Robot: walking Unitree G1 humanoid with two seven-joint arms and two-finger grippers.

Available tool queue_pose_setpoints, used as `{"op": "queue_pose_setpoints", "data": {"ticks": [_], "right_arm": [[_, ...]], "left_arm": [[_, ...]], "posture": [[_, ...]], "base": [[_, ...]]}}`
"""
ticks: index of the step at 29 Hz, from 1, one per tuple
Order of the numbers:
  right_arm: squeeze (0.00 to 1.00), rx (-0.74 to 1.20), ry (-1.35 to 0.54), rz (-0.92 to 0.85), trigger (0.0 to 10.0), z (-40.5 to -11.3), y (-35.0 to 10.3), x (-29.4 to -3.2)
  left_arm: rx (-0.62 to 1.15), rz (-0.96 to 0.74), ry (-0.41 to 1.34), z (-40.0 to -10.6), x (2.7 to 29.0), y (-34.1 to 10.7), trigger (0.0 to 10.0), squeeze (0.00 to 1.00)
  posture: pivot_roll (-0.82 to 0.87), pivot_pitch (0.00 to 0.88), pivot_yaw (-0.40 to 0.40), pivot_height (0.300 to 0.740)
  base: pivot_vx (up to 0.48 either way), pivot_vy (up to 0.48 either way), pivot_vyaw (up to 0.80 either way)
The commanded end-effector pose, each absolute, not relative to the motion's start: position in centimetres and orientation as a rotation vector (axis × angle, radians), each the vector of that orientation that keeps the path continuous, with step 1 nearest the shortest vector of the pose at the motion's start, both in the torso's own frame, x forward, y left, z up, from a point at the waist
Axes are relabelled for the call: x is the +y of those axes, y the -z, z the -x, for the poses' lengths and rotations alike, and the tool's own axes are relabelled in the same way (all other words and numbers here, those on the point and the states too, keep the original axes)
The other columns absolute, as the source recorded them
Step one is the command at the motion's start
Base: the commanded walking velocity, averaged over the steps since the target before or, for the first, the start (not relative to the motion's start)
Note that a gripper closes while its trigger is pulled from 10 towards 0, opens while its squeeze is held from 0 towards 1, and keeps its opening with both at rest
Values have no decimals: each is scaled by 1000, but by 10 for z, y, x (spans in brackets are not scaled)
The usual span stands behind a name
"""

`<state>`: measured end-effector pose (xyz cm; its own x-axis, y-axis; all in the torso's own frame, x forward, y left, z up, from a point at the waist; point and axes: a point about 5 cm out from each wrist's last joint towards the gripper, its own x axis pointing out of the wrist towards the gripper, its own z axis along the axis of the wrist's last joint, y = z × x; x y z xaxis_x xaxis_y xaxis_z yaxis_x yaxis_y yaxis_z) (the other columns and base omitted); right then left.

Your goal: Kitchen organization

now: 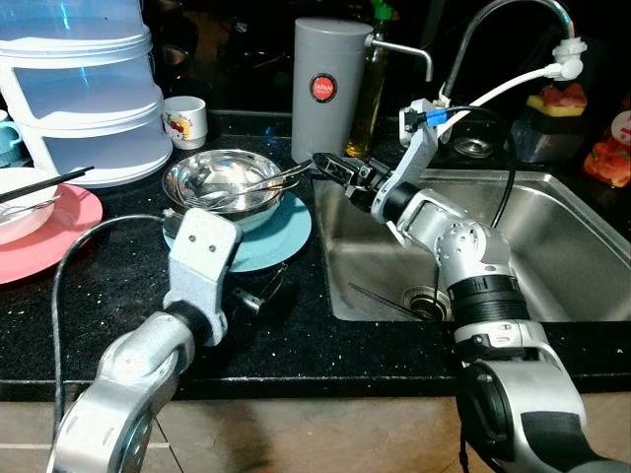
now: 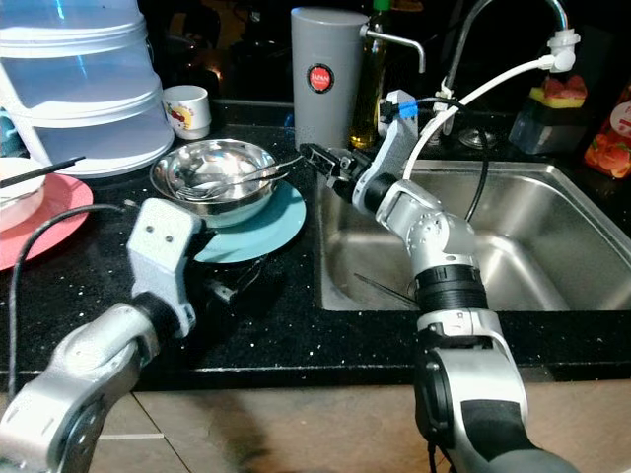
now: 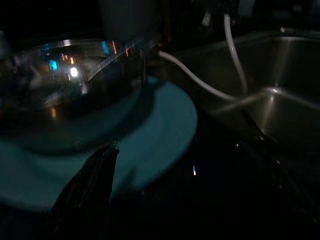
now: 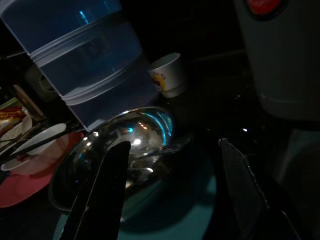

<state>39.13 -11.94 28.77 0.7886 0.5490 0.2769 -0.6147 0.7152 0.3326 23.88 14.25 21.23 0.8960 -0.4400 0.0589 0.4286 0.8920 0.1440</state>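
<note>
The right gripper point(image 1: 330, 168) reaches left over the far-left corner of the stainless steel sink point(image 1: 552, 246), its black fingers spread wide, just beside the spoon handles. One shiny steel bowl point(image 1: 222, 187) holds two metal spoons point(image 1: 258, 187) and sits on one round teal plate point(image 1: 281, 236) close to the sink's edge. The left gripper point(image 3: 87, 195) hovers low over the black speckled counter point(image 1: 296, 335) at the plate's near rim; whether its fingers are parted, I cannot tell. Far behind stands one grey cylindrical canister point(image 1: 330, 84).

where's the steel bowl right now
The steel bowl sits on the teal plate on the black counter, just left of the sink, with the right end effector at its rim.
</note>
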Motion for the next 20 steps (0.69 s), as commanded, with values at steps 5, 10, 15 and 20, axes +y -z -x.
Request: {"op": "queue_pose_setpoints", "data": {"ticks": [5,10,15,20], "right_arm": [[0,-169,-620,-429,10000,-388,-280,-122],[0,-167,-613,-422,10000,-388,-278,-118],[0,-167,-611,-419,10000,-388,-278,-116],[0,-175,-603,-417,10000,-388,-279,-113]], "left_arm": [[-153,-143,484,-227,156,-211,10000,0],[-85,-166,500,-223,174,-197,10000,0],[-73,-184,542,-221,179,-193,10000,0],[-61,-188,620,-218,177,-187,10000,0]], "posture": [[63,56,-37,740],[65,60,-40,740],[69,59,-43,740],[67,59,-38,740]], "base": [[0,0,0],[0,0,0],[0,0,0],[0,0,0]]}}
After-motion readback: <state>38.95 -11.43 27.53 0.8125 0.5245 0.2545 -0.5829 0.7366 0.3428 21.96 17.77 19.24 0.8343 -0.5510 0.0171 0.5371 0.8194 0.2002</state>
